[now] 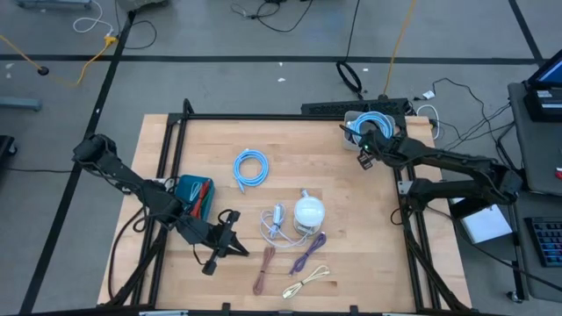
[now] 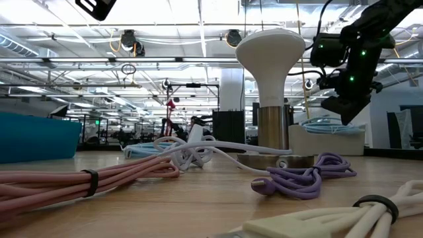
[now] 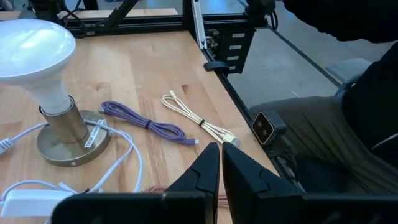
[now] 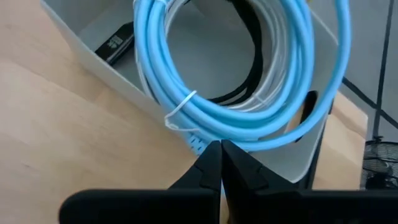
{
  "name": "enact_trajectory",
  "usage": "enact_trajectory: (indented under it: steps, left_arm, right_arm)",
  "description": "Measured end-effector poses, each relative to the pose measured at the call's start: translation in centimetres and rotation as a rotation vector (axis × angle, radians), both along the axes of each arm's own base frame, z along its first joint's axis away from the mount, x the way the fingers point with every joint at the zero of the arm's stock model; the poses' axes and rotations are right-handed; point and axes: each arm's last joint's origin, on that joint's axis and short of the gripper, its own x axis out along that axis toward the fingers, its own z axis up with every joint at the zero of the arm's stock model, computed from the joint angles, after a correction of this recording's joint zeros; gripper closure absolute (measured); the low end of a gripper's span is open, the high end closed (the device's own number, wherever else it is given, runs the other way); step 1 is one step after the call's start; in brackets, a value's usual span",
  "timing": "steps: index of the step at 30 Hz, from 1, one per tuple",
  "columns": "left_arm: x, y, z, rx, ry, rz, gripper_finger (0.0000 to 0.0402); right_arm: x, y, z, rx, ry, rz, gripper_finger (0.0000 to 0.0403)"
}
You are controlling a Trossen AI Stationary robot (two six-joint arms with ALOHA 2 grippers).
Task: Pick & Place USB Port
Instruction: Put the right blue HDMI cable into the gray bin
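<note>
Pale grey, the bin (image 4: pixel 93 46) at the counter's (image 1: pixel 211 140) far right corner holds a coiled light-blue cable (image 4: pixel 249 93) over white and black cords; the right wrist view alone shows a black USB stick (image 4: pixel 115 42) lying flat on its floor beside the coil. The right gripper (image 4: pixel 220 163), fingers together and empty, hovers at the bin's near rim. The left gripper (image 3: pixel 219 177), also pressed together and empty, hangs over the counter's front, near a purple cable (image 3: pixel 146 121) and a cream cable (image 3: pixel 199 121). The teal case (image 1: pixel 193 195) shows clearly from above and in the low view.
</note>
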Motion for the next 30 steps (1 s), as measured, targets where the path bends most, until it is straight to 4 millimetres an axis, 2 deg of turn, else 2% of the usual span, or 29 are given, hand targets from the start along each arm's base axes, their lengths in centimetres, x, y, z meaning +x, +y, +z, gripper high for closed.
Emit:
enact_trajectory:
  steps: [8, 25, 30]
  left_arm:
    - [0.0, 0.0, 0.0, -0.001, -0.002, 0.002, 0.0380]
    - [0.0, 0.0, 0.1, -0.001, -0.006, 0.001, 0.0380]
    - [0.0, 0.0, 0.1, -0.002, -0.005, 0.000, 0.0380]
  right_arm:
    - [0.1, -0.3, -1.1, 0.028, 0.011, 0.007, 0.0403]
    - [1.0, -1.3, -2.5, -0.063, 0.166, 0.002, 0.0403]
    - [1.4, -1.4, -2.4, -0.125, 0.171, -0.002, 0.0403]
